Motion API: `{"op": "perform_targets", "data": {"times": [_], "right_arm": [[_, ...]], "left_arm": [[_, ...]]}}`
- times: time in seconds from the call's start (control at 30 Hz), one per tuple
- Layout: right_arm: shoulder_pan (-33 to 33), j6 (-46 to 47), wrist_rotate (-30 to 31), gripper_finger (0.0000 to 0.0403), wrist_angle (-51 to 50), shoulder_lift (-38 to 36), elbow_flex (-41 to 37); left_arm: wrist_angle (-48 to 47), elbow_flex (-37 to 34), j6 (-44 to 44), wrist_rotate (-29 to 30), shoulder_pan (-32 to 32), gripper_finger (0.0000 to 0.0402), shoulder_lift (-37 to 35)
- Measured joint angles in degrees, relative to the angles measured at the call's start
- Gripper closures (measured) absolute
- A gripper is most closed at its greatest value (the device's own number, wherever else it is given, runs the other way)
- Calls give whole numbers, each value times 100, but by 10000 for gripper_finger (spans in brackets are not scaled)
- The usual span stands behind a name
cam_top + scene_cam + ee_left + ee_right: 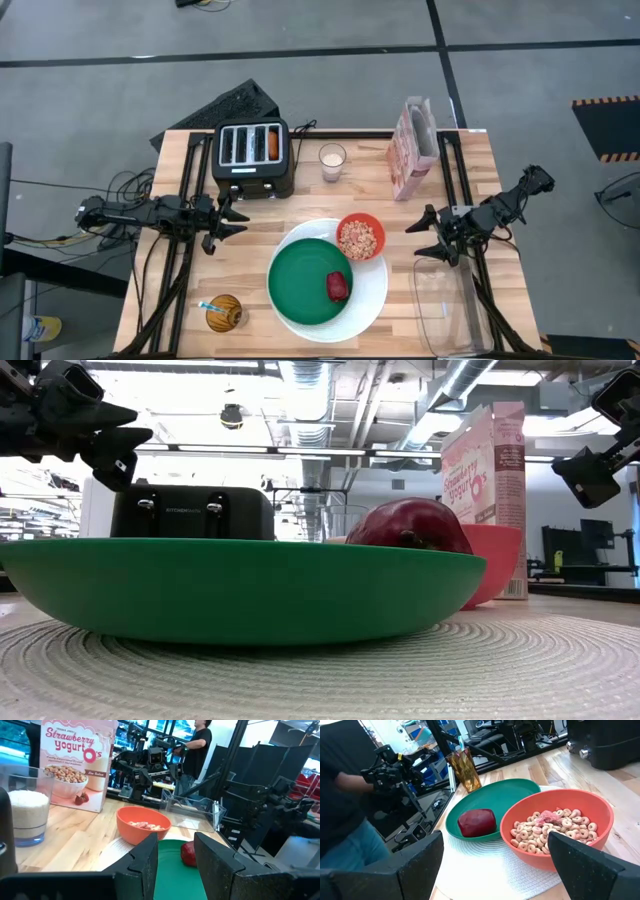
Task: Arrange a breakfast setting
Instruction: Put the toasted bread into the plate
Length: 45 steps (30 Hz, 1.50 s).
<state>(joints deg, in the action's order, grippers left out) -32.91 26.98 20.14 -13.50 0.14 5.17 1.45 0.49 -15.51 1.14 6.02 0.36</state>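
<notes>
The dark-red fruit (337, 286) lay loose on the green plate (300, 283), the red bowl (360, 237) at its rim. We judged a bump could roll it. Right gripper (434, 233) hung wide open; left gripper (224, 221) seemingly part-open, empty, above the counter (180, 290).

Green plate (240, 585) hides part of red bowl (493, 563).

Grey floor (520, 110) crossed by dark tape lines, hazard-striped mat (606, 126) at one edge. Light wood table (180, 300) on black frame. Low view: exposed ceiling ducts (310, 385), strip lights. A person (197, 747) in dark shirt stands behind equipment racks.
</notes>
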Motion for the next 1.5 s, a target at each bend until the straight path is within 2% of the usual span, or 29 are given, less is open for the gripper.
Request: {"op": "perform_targets", "data": {"times": [0.33, 0.63, 0.87, 1.0, 1.23, 1.5], "right_arm": [[0, 2, 11, 25, -2, 0, -5], [0, 2, 11, 25, -4, 1, -5], [0, 2, 9, 25, -7, 0, -9], [0, 2, 9, 25, -7, 0, -9], [0, 2, 9, 25, -9, 1, -9], [0, 2, 7, 25, -9, 0, -9]], "left_arm": [[107, -1, 277, 572, 0, 288, 2], [-57, 251, 2, 962, 0, 288, 2], [-90, 798, -60, 2014, 0, 288, 167], [-287, 1320, -137, 2617, 0, 288, 692], [-815, 2397, -820, 3769, 0, 288, 2101], [-795, 3319, -1325, 4917, -125, 288, 3566]]}}
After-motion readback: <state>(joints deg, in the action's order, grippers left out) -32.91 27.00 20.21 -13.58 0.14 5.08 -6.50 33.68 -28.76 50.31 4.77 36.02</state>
